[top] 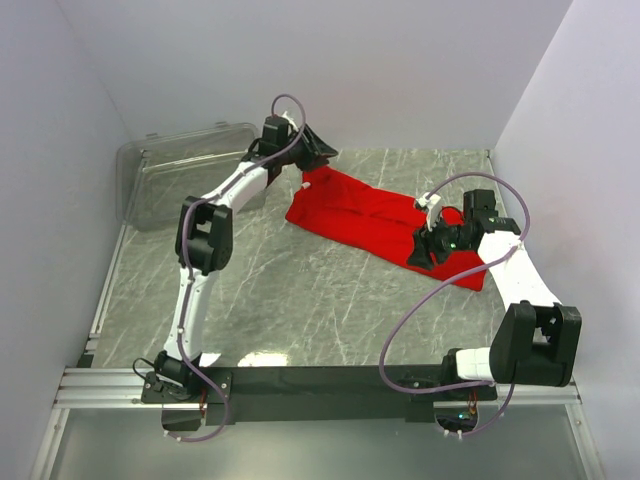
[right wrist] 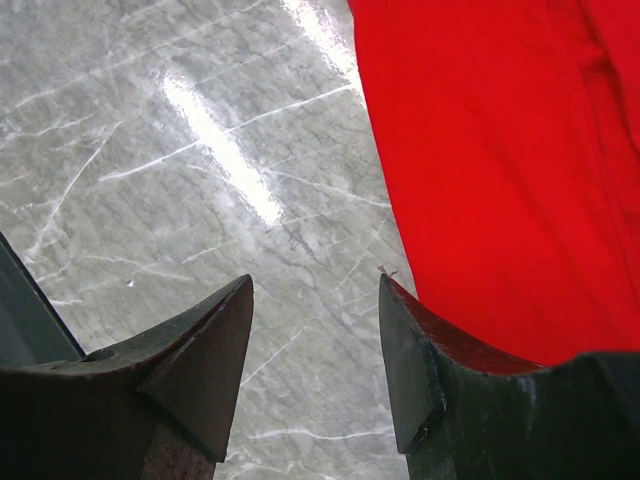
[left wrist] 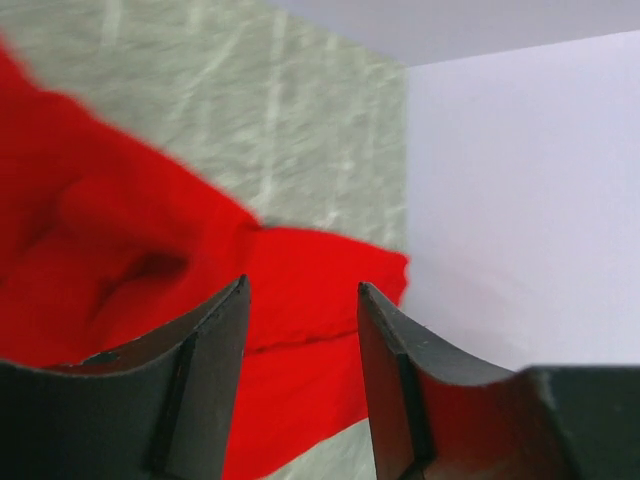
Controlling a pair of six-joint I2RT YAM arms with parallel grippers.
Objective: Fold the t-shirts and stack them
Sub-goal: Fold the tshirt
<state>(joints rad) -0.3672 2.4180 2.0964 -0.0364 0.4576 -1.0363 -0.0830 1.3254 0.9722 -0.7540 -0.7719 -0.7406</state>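
The t-shirt (top: 375, 222) lies on the surface (top: 280, 300), its long axis stretching from just under the left end effector (top: 316, 152) to under the right end effector (top: 425, 248) (both spread, neither pinching cloth).

Showing 1 red t-shirt (top: 365, 218), lying toward table (top: 300, 300) far edge. 1 clear plastic bin (top: 165, 185) sitting at far-left corner. 2 arms (top: 195, 290) rising from near edge, carrying 2 grippers: 1 left gripper (left wrist: 303, 292), 1 right gripper (right wrist: 315, 287).

the t-shirt (left wrist: 120, 260) is blurred, cut off at left.
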